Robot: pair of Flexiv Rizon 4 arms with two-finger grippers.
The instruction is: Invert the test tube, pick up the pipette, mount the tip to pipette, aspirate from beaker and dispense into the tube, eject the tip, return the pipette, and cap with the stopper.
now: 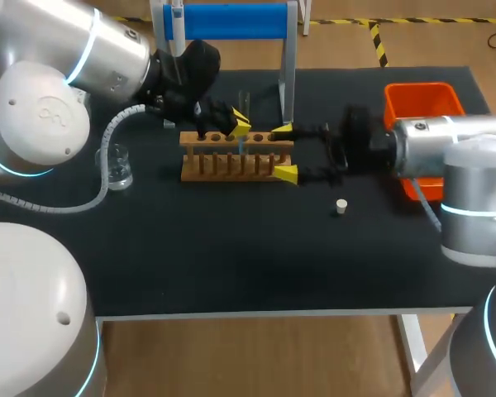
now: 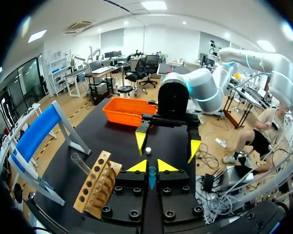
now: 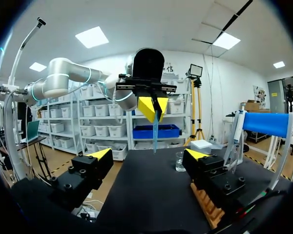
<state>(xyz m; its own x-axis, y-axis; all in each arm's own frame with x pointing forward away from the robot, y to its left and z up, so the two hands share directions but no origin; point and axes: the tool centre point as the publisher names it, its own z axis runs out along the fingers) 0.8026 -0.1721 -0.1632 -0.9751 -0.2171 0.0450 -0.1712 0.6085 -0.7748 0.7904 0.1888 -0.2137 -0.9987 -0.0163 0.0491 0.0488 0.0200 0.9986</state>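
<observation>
The left gripper [image 2: 152, 166] pinches one test tube [image 3: 155, 129]; the right gripper [image 1: 285, 151] gapes, well above one rack [image 1: 231, 165], one stopper [image 1: 341, 206] beside it.

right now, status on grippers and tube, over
Left fingers shut on clear test tube near wooden rack. Right fingers open above rack. Small white stopper lying apart.

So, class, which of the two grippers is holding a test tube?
The left gripper: it pinches a bluish test tube from both sides, while the right gripper stands wide open, holding nothing.
</observation>
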